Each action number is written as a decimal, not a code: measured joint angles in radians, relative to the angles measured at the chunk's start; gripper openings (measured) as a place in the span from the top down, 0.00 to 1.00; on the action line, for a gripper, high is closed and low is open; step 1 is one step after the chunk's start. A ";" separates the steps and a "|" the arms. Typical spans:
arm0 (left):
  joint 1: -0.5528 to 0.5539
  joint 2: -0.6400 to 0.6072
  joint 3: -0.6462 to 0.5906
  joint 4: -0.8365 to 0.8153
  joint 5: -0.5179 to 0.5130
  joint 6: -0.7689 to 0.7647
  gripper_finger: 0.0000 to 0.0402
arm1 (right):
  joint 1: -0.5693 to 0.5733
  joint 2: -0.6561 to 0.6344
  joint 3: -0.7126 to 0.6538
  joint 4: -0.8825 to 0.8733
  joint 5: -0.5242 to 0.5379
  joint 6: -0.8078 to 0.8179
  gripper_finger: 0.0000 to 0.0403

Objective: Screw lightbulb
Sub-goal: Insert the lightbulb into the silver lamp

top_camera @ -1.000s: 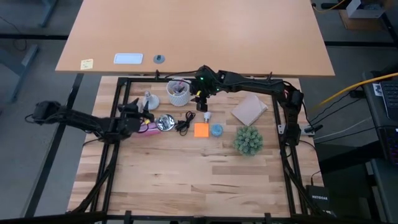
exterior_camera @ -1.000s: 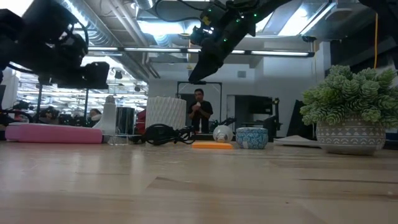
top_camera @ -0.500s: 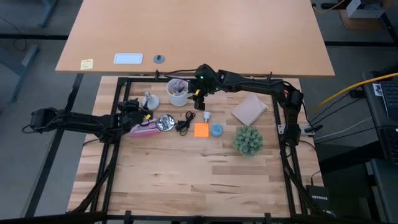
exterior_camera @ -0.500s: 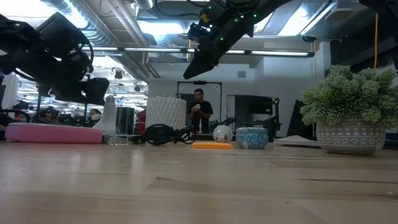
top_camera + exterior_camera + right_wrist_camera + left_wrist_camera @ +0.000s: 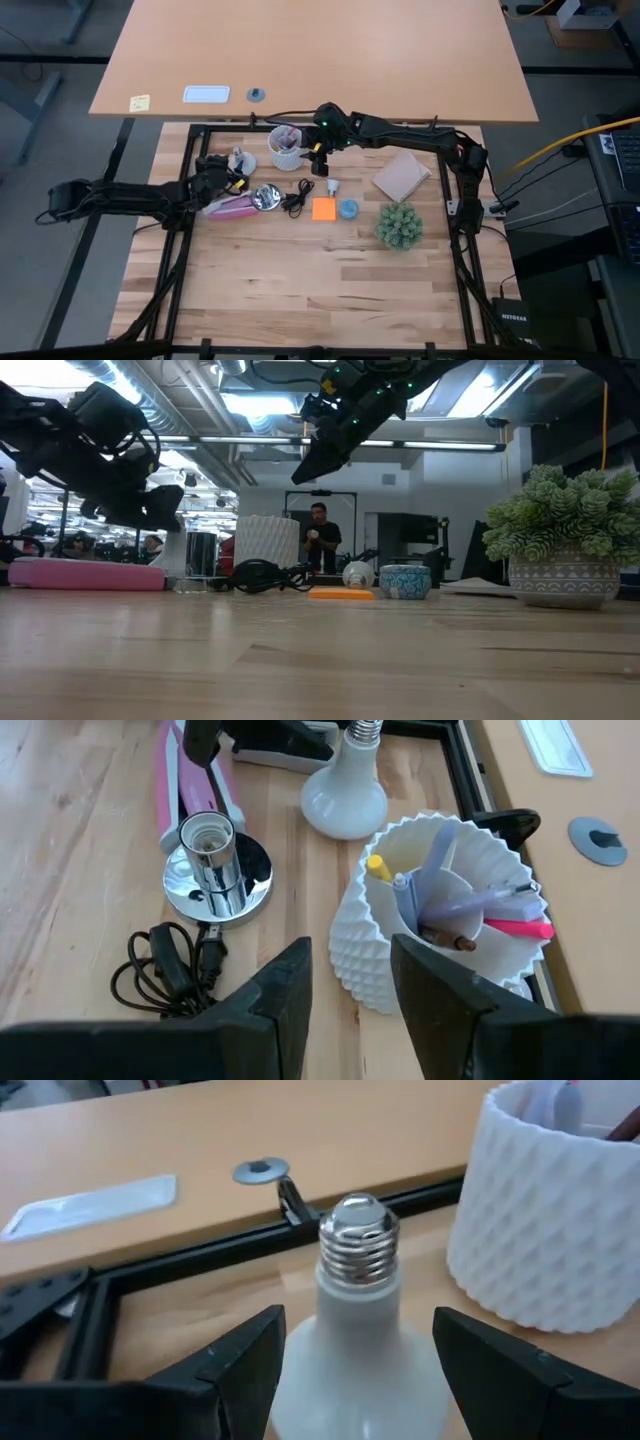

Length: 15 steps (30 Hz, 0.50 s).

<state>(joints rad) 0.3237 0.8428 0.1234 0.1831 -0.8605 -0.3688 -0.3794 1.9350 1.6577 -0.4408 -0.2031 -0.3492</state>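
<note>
Your left gripper is spread wide with nothing in it, a finger on each side of the lightbulb, which stands dome-down, threaded base up, at about nine o'clock from the pen cup. Centre on the neck and close gently before lifting. Your right gripper hangs unclenched above the cup; the socket waits beyond it.

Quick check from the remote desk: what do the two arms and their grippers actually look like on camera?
Both arms are dark, black jointed links with black cabling along them. The right arm shows a small green light near its wrist. The left gripper has two flat, matte black, wedge-shaped fingers; the right gripper has the same black tapered fingers. No labels or markings are readable.
</note>
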 joint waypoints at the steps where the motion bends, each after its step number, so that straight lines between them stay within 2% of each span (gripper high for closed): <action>1: 0.011 0.008 0.000 0.018 0.001 0.012 0.39 | 0.000 0.000 0.000 -0.001 0.000 0.000 0.65; 5: 0.057 0.049 0.000 0.085 0.014 0.034 0.39 | 0.000 0.000 0.000 -0.001 0.000 0.000 0.65; 9: 0.092 0.108 0.000 0.151 0.141 0.071 0.39 | 0.000 0.000 0.000 -0.001 0.000 0.000 0.65; 15: 0.152 0.216 0.000 0.297 0.147 0.115 0.39 | 0.000 0.000 0.000 -0.002 0.000 0.000 0.65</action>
<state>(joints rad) 0.4757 1.0590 0.1238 0.4800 -0.7139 -0.2536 -0.3794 1.9354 1.6577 -0.4426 -0.2031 -0.3492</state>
